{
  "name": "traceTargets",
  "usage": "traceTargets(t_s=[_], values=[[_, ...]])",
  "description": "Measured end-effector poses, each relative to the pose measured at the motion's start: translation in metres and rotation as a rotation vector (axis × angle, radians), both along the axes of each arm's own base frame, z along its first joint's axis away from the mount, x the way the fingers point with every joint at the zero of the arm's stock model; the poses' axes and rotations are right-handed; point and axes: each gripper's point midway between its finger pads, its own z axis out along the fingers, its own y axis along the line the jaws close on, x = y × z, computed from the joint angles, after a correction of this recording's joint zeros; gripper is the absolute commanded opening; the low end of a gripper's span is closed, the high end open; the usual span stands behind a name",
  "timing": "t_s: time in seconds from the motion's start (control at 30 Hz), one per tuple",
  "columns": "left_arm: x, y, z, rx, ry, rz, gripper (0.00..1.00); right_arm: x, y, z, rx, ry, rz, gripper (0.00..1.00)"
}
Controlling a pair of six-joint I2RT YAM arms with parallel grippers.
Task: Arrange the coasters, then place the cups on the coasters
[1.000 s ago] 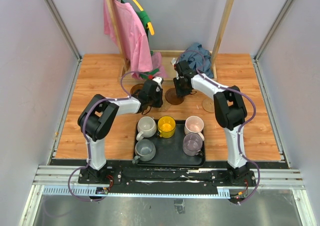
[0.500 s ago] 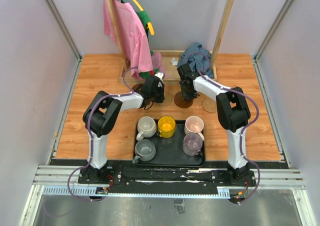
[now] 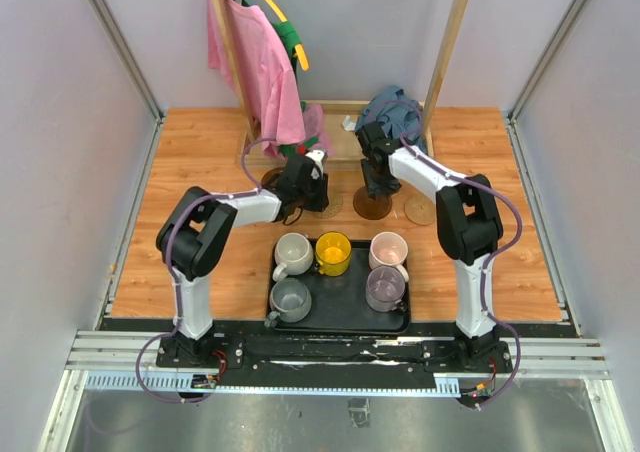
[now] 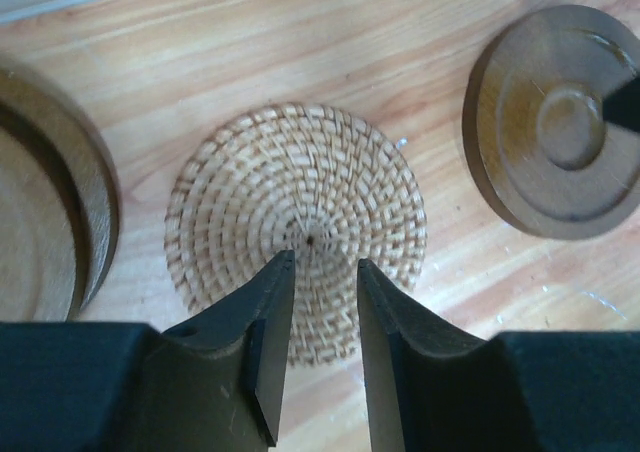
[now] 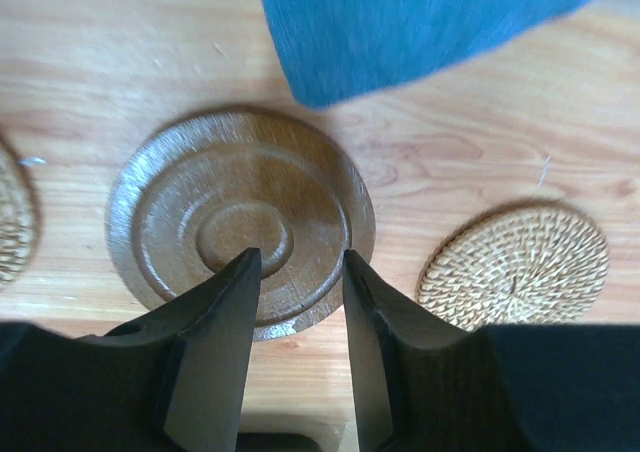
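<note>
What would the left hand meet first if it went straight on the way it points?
The woven tan coaster, lying flat on the table right ahead of the left hand, whose jaws stand slightly apart over its middle. How near the tips are is unclear.

Blue cloth (image 5: 430,22) overhangs table (image 5: 100,52) just beyond my right gripper (image 5: 297,262); dark coasters (image 4: 560,132) flank my left gripper (image 4: 325,267) both sides; bare strips between.

Left hand (image 4: 325,264) and right hand (image 5: 299,257), both far forward and low, jaws slightly apart.
</note>
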Motion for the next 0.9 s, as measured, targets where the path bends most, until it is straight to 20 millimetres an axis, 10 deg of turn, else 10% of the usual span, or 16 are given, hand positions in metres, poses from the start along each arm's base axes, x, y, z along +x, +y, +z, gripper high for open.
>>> traceTargets(t_s=[0.43,0.67,0.9], values=[[0.000,0.028,0.128,-0.070,-0.297,0.084,0.90,0.028,0.023,0.082,0.133,-0.205,0.064,0.66],[0.005,0.077,0.091,0.011,-0.228,0.221,1.00,0.011,0.027,0.080,0.173,-0.200,0.093,0.94],[0.017,0.116,0.063,0.073,-0.160,0.310,1.00,-0.006,0.039,0.068,0.193,-0.177,0.138,0.99]])
